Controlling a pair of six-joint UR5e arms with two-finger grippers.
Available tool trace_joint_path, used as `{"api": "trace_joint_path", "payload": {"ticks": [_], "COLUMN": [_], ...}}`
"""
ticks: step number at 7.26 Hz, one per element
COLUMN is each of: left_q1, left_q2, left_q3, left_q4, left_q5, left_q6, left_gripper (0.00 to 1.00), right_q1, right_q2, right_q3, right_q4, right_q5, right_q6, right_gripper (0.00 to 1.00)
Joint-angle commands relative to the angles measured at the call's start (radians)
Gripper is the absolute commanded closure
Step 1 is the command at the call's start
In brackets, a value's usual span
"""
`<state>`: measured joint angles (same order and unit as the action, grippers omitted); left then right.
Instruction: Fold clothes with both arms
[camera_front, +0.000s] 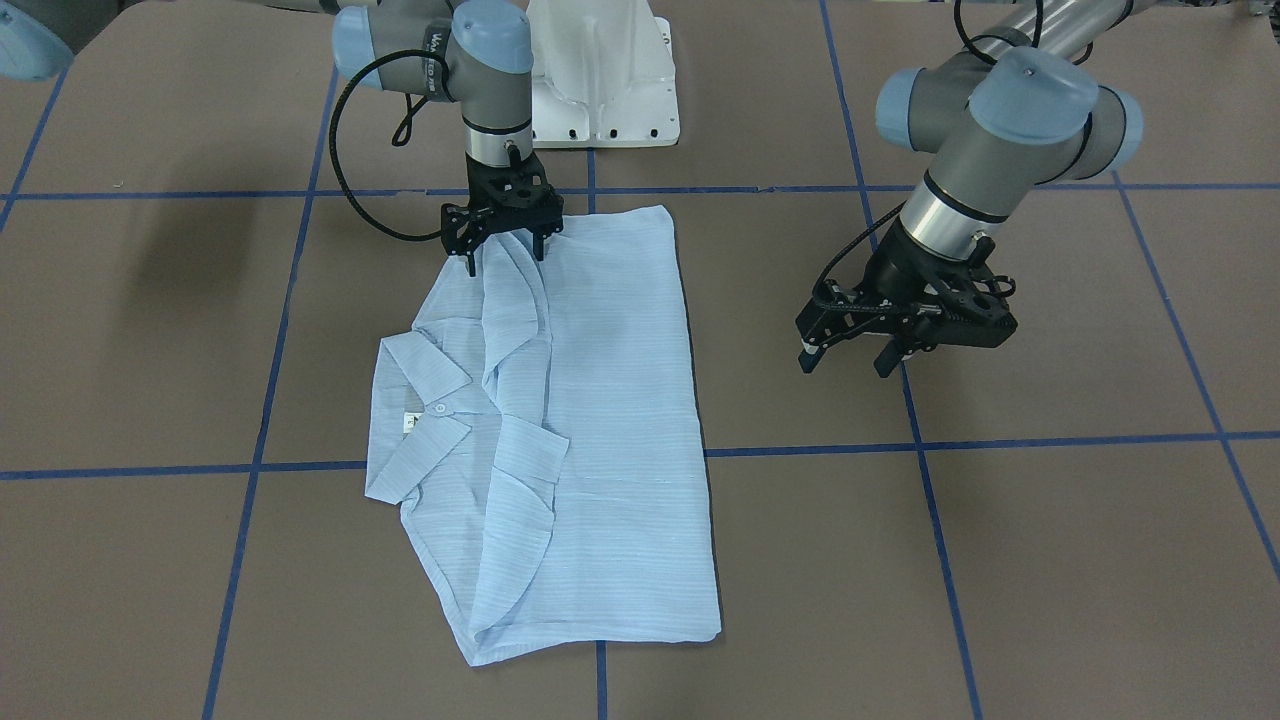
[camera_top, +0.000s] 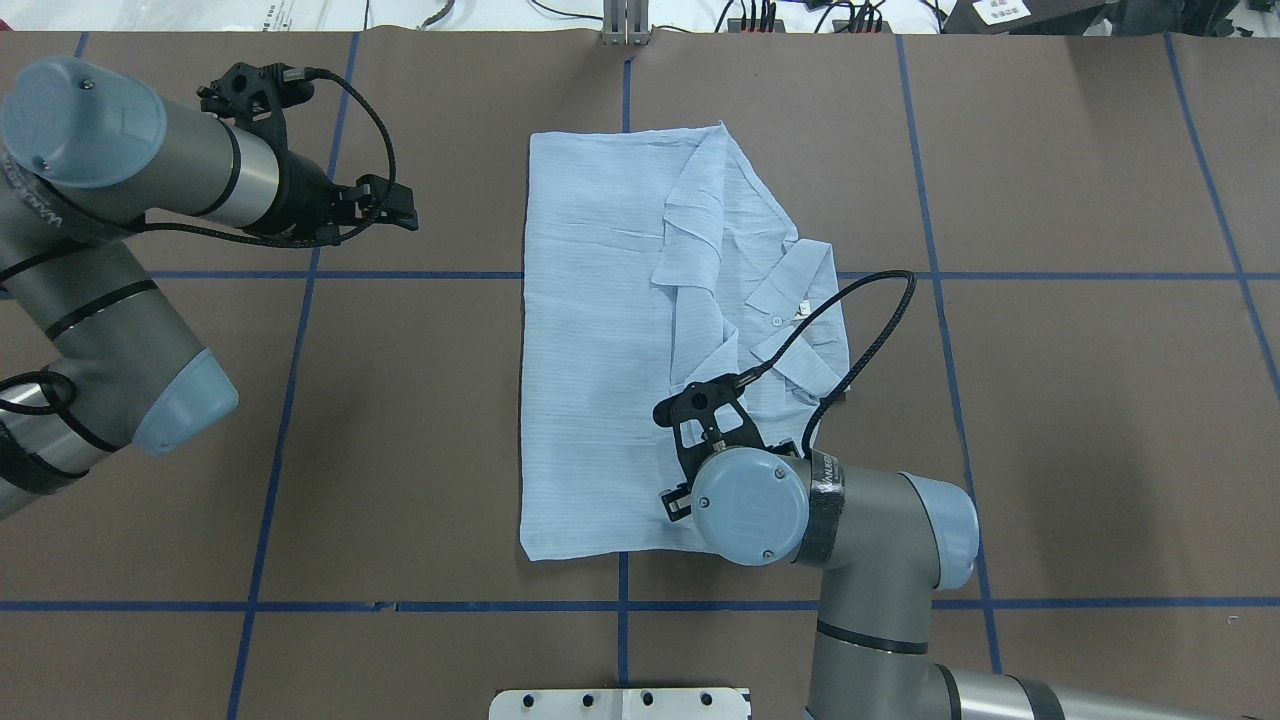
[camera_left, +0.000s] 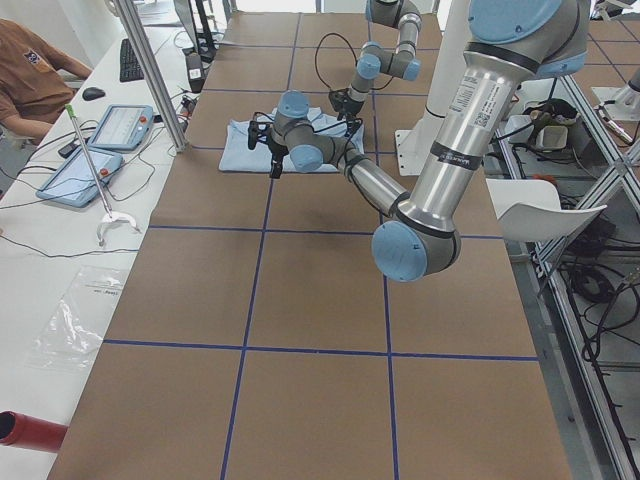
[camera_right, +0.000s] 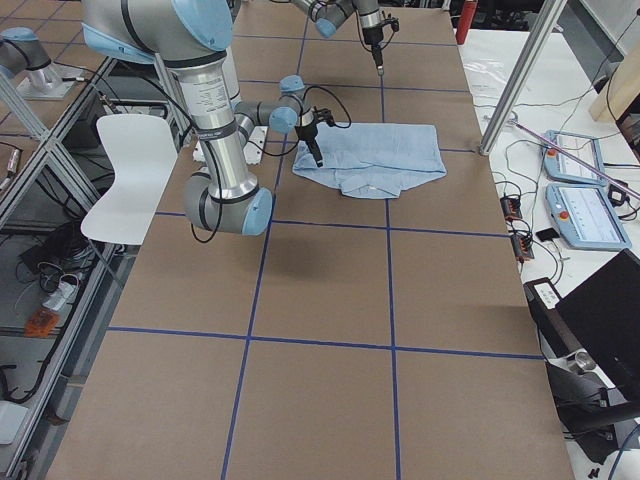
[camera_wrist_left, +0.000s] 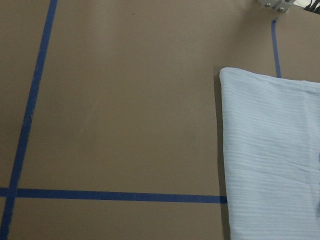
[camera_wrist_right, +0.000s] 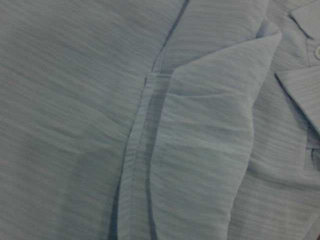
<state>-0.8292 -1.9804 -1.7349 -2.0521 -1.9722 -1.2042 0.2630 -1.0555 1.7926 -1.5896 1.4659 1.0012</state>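
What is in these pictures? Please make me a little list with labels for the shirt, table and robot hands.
Clothes: thin pale-blue striped shirt, partly folded, flat, collar showing
Surface: brown table with blue tape lines
Left hand: black left gripper, open, above bare table beside shirt
Right hand: black right gripper, open, fingers down at shirt's robot-side edge

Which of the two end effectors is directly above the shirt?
The right end effector: it is open over the folded shirt, at the robot-side end. The left end effector, also open, hangs over bare table beside the shirt.
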Motion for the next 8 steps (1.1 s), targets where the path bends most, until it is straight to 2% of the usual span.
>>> {"api": "trace_joint_path", "payload": {"ticks": [1, 3, 4, 5, 6, 7, 8], "left_q1": [0.001, 0.001, 0.001, 0.004, 0.01, 0.021, 0.027], "left_q2": [-0.002, -0.003, -0.005, -0.009, -0.015, -0.017, -0.02], "left_q3": [-0.012, -0.017, -0.017, -0.017, -0.023, -0.031, -0.029], "left_q4": [0.007, 0.01, 0.01, 0.01, 0.009, 0.007, 0.007], "left_q5": [0.0, 0.0, 0.0, -0.002, -0.02, -0.022, -0.02], "left_q6": [0.0, 0.0, -0.001, -0.008, -0.04, -0.054, -0.054], "left_gripper": [0.0, 0.0, 0.0, 0.0, 0.0, 0.0, 0.0], "right_q1": [0.027, 0.111, 0.172, 0.203, 0.203, 0.231, 0.266], "right_q2": [-0.012, -0.05, -0.093, -0.185, -0.334, -0.428, -0.425], "right_q3": [-0.004, 0.005, 0.025, 0.094, 0.181, 0.277, 0.3], "right_q4": [-0.013, -0.013, -0.013, -0.01, 0.003, 0.005, 0.005], "right_q5": [0.008, 0.037, 0.098, 0.129, 0.129, 0.135, 0.175], "right_q6": [-0.004, -0.087, -0.107, -0.139, -0.145, -0.191, -0.206], "right_gripper": [0.0, 0.0, 0.0, 0.0, 0.0, 0.0, 0.0]}}
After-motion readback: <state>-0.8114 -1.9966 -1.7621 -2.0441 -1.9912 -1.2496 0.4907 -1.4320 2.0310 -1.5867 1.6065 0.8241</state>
